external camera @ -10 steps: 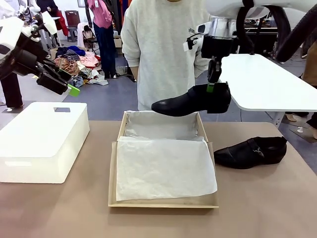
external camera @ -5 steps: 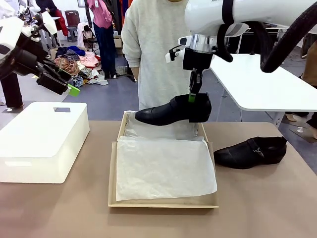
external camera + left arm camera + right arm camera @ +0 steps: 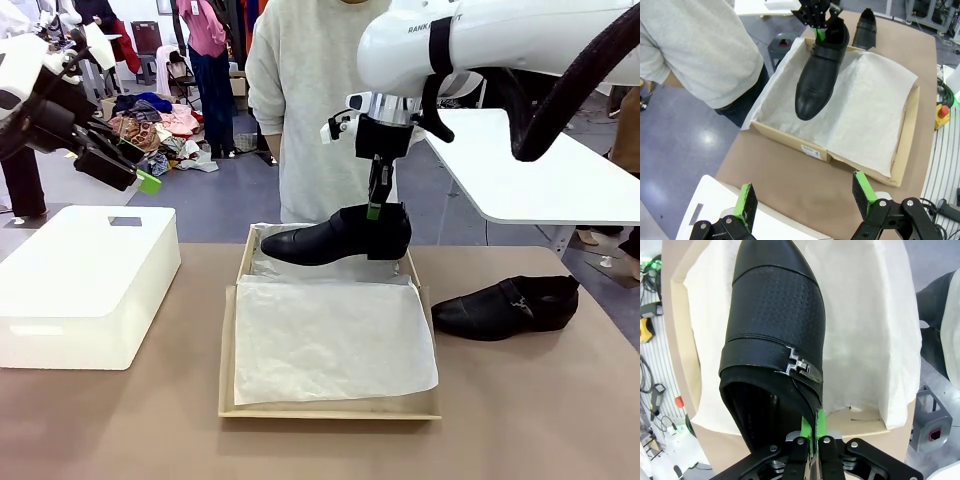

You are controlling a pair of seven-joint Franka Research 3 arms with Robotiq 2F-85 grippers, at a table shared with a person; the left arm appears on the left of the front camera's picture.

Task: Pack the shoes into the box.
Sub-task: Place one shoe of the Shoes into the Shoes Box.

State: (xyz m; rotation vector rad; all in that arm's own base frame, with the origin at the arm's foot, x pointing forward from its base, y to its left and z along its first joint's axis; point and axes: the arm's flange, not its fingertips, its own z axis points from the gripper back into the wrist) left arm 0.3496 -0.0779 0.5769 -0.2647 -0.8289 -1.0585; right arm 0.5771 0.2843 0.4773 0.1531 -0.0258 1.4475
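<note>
**Observer:** Where's the load, and what are the claws doing?

**Me:** Right claw (image 3: 373, 210) is clamped, pads pinched on the thin leather rim at the heel end of the first shoe (image 3: 335, 240). The shoe hangs just over the far, walled half of the box (image 3: 228, 350); it looks clear of the tissue paper (image 3: 330, 340), though I can't swear to that. Left claw (image 3: 804, 192) has its fingers wide apart and empty, parked high over the white bin (image 3: 80, 290). Second shoe (image 3: 510, 305) sits sole-down on the table (image 3: 540, 430), just to my right of the box.

**Observer:** Heading?

**Me:** The long axis runs across the table and about level; toe to my left, heel to my right, sole down, opening up. That lines up with the long side of the walled half, as I read it. The second shoe also points its toe toward the box, heel away.

**Observer:** How do you set it down well?

**Me:** My judgement only: the fit looks snug, the shoe nearly as long as the tray, so descend straight with no yaw. Mind the toe at the left wall. I hold one end, so the toe may sag; expect it to touch first. Favour the far wall, leaving room for the mate. Part the pads only once the sole bears on paper. Avoid dragging the tissue draped over the near flap. A person (image 3: 320, 110) stands close behind the far wall, so go slowly.
</note>
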